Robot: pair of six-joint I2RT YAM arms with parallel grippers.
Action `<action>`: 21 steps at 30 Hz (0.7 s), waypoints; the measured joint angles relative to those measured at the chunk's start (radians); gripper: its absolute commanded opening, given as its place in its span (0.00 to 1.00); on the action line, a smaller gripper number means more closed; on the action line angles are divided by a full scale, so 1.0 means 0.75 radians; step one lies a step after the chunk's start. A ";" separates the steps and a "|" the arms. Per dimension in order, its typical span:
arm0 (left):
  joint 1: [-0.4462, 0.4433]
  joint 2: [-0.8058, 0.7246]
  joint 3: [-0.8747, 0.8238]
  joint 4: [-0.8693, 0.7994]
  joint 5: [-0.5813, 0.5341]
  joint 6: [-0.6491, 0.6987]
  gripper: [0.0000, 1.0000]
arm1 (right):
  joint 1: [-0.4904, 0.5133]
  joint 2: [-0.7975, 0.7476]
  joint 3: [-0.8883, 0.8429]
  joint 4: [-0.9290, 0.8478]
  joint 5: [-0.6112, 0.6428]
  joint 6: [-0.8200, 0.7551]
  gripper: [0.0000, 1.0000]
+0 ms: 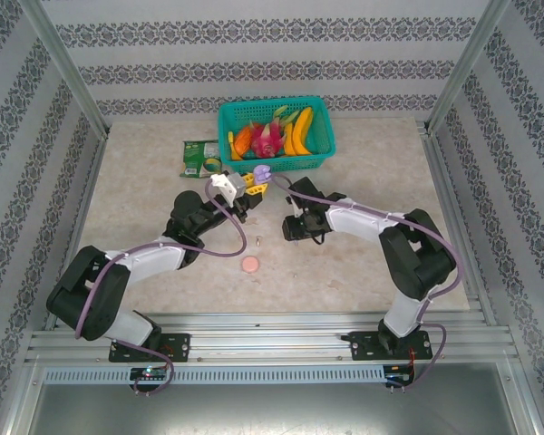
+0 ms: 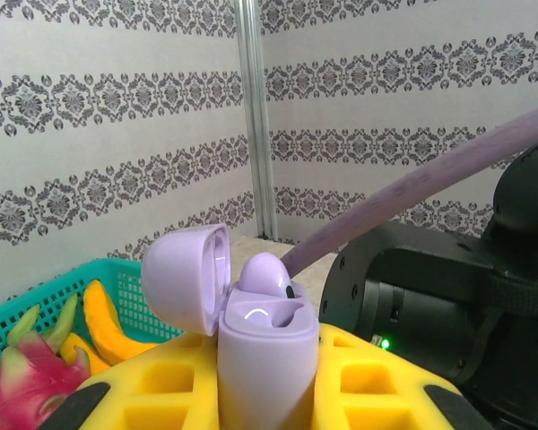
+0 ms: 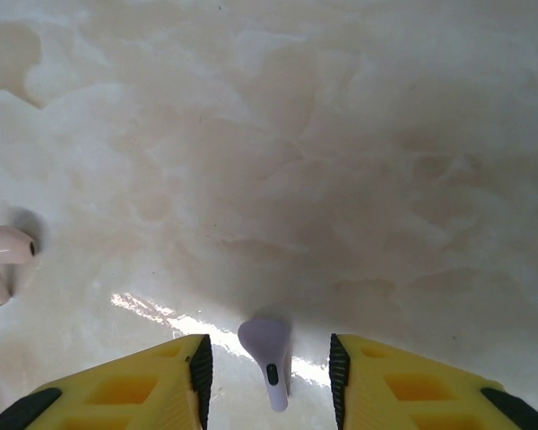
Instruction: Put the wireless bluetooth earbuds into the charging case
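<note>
My left gripper (image 2: 267, 376) is shut on the lilac charging case (image 2: 267, 349) and holds it upright above the table, lid (image 2: 186, 276) swung open. One lilac earbud (image 2: 264, 273) sits in the far slot; the near slot is empty. In the top view this case (image 1: 261, 171) hangs in front of the basket. My right gripper (image 3: 269, 381) points down at the table, open, with a second lilac earbud (image 3: 269, 358) lying between its fingers (image 3: 199, 367), a gap on each side. A pinkish earbud (image 3: 4, 260) lies off to the left.
A teal basket (image 1: 319, 159) of toy fruit stands at the back, a green packet (image 1: 198, 157) to its left. A pink round case (image 1: 250, 265) lies on the table nearer the bases. My right arm (image 2: 448, 305) is close beside the held case.
</note>
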 measured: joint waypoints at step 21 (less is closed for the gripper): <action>0.034 -0.026 -0.021 0.001 -0.015 -0.001 0.00 | 0.058 0.094 0.029 -0.009 0.071 -0.053 0.35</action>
